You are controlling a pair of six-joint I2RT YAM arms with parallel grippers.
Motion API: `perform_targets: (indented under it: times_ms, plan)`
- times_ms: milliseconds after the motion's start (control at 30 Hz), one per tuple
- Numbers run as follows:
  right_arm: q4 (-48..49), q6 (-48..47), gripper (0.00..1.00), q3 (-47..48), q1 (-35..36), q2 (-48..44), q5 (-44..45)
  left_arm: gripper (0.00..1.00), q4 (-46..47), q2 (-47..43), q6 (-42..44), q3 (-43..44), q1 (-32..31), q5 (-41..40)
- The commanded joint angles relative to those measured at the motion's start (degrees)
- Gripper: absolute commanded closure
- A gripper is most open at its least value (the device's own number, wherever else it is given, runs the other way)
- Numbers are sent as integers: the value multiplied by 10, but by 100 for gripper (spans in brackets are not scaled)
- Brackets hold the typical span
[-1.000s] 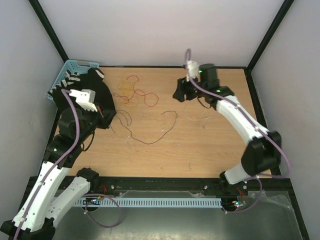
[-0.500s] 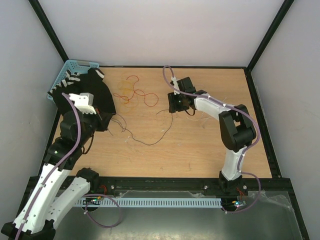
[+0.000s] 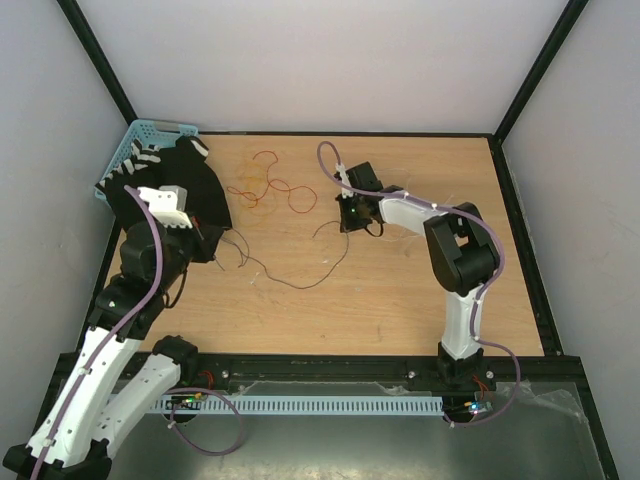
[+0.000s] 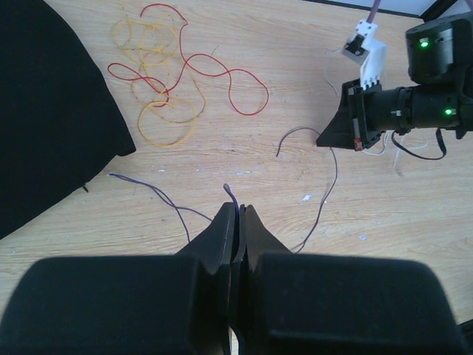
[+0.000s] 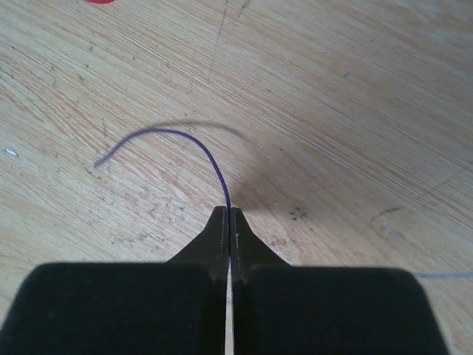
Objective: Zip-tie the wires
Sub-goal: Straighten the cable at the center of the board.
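Observation:
The wires lie spread on the wooden table: a red strand (image 3: 287, 191) (image 4: 222, 72) curls with a yellowish one (image 3: 249, 192) (image 4: 159, 118) at the back, and a dark strand (image 3: 300, 283) (image 4: 330, 185) runs across the middle. My left gripper (image 3: 216, 243) (image 4: 237, 211) is shut on one dark wire end (image 4: 230, 191) that sticks out past its tips. My right gripper (image 3: 345, 222) (image 5: 229, 214) (image 4: 324, 138) is shut low over the table on the dark wire (image 5: 194, 140), which arcs away to the left. Whitish strands (image 4: 395, 151) trail under the right wrist.
A black cloth (image 3: 197, 183) (image 4: 52, 111) covers the back left of the table (image 3: 400, 300), partly over a blue basket (image 3: 140, 135). Another dark strand (image 4: 159, 196) lies left of my left fingers. Black frame posts (image 3: 95, 55) and white walls close in the table.
My right arm swung left and down towards the table's middle, and its jaws went from open to shut on the dark wire. The left arm barely moved.

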Motion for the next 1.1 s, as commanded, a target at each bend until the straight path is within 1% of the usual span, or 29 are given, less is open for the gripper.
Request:
perform_targets:
  times_ms: [0,67,167,233,300,400,500,533,567,633,767,900,1067]
  plan:
    - [9,-8,100,-12,-10,-71,53,100,-13,4,3,20,13,0]
    - [9,-9,100,-33,-43,-127,61,100,-41,18,6,40,26,16]
    - [8,-12,100,-65,-126,-221,42,100,-75,39,10,65,57,53]
    - [-2,-20,100,-81,-181,-278,61,100,-86,46,14,70,79,72]
    - [-19,-33,100,-80,-235,-321,91,100,-92,49,17,70,100,89]
    - [-47,-41,100,-56,-321,-358,118,100,-106,60,23,74,128,119]
    - [-78,-47,100,-21,-391,-366,177,100,-120,71,21,72,142,153]
    - [-88,-50,100,-8,-407,-366,209,100,-124,74,19,67,144,159]
    - [-101,-57,100,7,-439,-363,281,100,-127,80,8,46,144,170]
    - [-103,-62,100,7,-464,-359,318,100,-126,87,-7,21,144,182]
    - [-102,-65,100,-6,-496,-341,359,100,-125,96,-38,-13,145,195]
    - [-99,-63,100,-13,-530,-318,370,100,-127,73,-52,-44,148,150]
    - [-79,-72,100,-48,-532,-302,374,100,-128,68,-83,-83,165,116]
